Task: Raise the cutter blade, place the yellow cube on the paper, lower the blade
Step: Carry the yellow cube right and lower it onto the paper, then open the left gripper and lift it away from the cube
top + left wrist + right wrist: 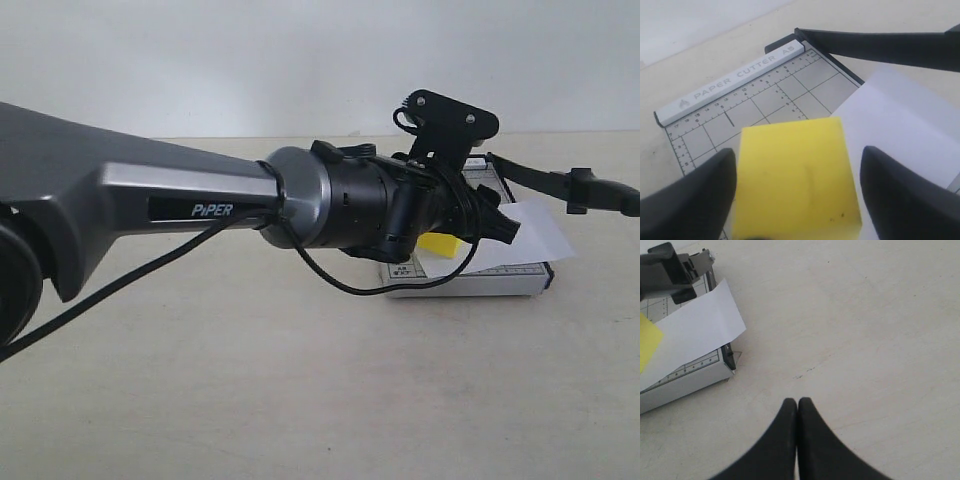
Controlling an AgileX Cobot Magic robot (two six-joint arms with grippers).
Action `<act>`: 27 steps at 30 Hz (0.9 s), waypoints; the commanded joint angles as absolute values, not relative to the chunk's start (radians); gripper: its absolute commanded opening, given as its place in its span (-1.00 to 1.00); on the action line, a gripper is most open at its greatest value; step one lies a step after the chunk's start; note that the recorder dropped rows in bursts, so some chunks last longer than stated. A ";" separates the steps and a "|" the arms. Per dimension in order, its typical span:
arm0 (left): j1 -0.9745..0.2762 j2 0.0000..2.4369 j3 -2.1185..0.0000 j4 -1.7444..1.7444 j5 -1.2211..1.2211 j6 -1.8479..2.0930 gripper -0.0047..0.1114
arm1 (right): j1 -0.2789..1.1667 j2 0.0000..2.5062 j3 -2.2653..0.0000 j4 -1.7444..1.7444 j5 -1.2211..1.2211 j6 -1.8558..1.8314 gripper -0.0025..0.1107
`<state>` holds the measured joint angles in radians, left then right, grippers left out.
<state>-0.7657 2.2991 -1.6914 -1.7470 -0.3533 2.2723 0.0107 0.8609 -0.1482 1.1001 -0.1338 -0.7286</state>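
Exterior view: the PIPER-marked left arm [190,205] and its looping cable [330,275] cross the middle and hide most of the trimmer base [500,282]. The yellow cube [440,243] peeks out at centre right, beside the paper [540,232]. The cutter blade [560,182] stands raised at the right.

Left wrist view: the left gripper [796,151] straddles the cube low in the frame, over the paper's edge. Its fingers [690,200] are wide apart, and whether they press it is unclear.

Right wrist view: the right gripper [798,407] is pinched together over the bare table [870,315], apart from the trimmer.
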 commanded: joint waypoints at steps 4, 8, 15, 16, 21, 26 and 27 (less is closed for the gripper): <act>-0.766 2.292 -1.698 -1.744 -0.338 2.262 0.23 | 0.010 0.860 -0.143 1.093 -0.139 -0.735 -0.96; -0.766 2.277 -1.699 -1.744 -0.334 2.262 0.23 | 0.010 0.860 -0.143 1.093 -0.139 -0.735 -0.96; -0.768 2.177 -1.699 -1.744 -0.340 2.296 0.23 | 0.010 0.860 -0.143 1.093 -0.139 -0.735 -0.96; -0.768 2.156 -1.699 -1.744 -0.342 2.323 0.23 | 0.010 0.860 -0.143 1.093 -0.139 -0.735 -0.96; -0.790 1.990 -1.663 -1.744 -0.397 2.378 0.23 | 0.010 0.860 -0.143 1.093 -0.139 -0.735 -0.96; -0.820 1.780 -1.557 -1.744 -0.497 2.461 0.23 | 0.010 0.860 -0.143 1.093 -0.161 -0.735 -0.96; -0.826 1.729 -1.521 -1.744 -0.523 2.461 0.23 | 0.010 0.860 -0.143 1.093 -0.172 -0.735 -0.96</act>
